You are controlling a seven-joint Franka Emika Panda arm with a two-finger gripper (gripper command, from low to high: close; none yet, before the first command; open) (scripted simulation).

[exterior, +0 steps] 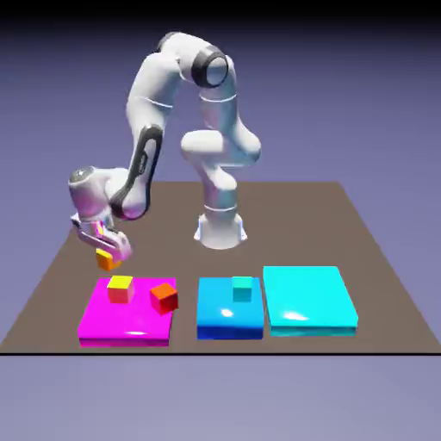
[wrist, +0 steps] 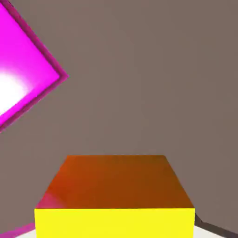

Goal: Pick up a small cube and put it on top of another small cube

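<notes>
Lying nearest, the magenta slab (exterior: pixel 129 325) bears the red cube (exterior: pixel 164 299), turned at an angle, and, a little farther back and to the exterior view's left, the yellow cube (exterior: pixel 120 289). The blue slab (exterior: pixel 228 323) stands in the middle with the cyan cube (exterior: pixel 242 288) on top; the cyan slab (exterior: pixel 308 297) is just beside it, on the exterior view's right. Behind the yellow cube, raised off the brown table (exterior: pixel 284 224), the gripper (exterior: pixel 108 249) is clamped on the orange cube (exterior: pixel 108 259). That cube shows a bright yellow face in the hand view. Farthest back stands the arm's base (exterior: pixel 220 231).
</notes>
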